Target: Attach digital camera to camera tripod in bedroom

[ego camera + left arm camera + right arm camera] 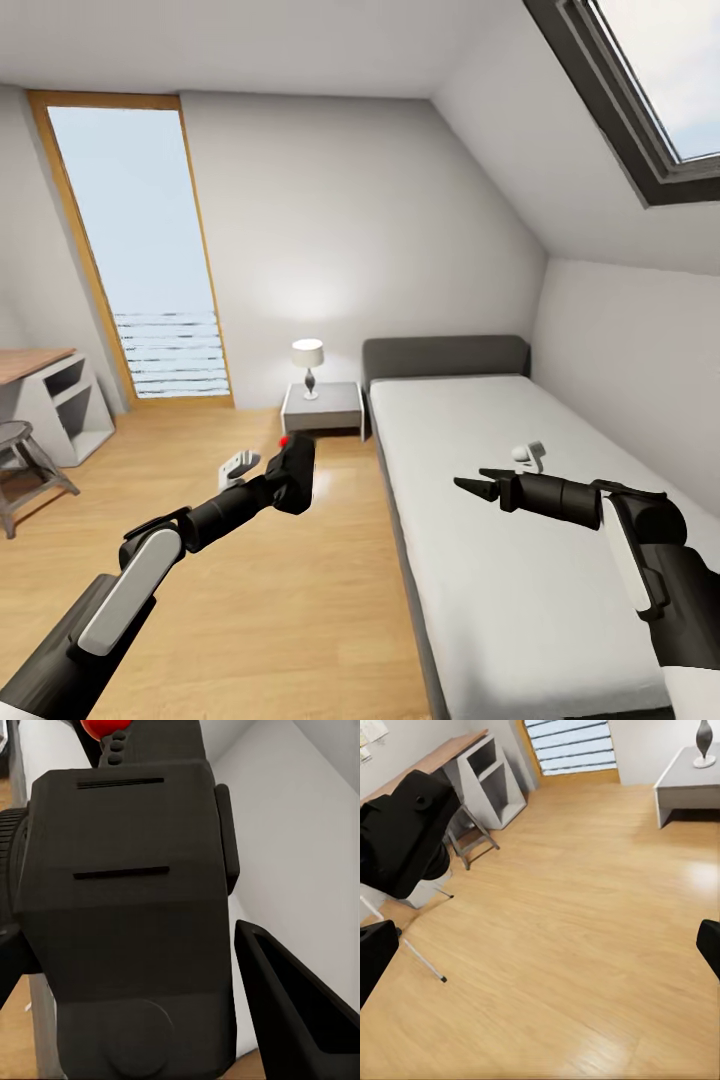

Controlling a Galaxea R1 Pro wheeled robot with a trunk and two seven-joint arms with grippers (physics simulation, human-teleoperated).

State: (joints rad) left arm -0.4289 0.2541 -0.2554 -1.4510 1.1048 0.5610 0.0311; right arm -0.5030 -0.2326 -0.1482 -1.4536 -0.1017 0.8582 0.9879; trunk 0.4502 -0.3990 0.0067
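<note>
Nearest, lower left of the head view: left gripper (285,470) clamped on the digital camera (294,468), black, red dot on top, held over the wood floor (250,600). Close up from the left wrist: camera body (127,922) against one finger (292,1012). At far left edge: stool (25,470) and wood-topped desk (45,395) with open shelves, contents not discernible. Upper left: tall wood-framed window (140,250). Centre: grey nightstand (322,405) carrying a small lamp (308,365). Right of that: grey bed (500,520), white mattress. Lower right: right gripper (478,485) over the bed, fingers spread wide open, holding nothing. From the right wrist: thin silver legs (420,960) at left, black tips; whether tripod, cannot tell
</note>
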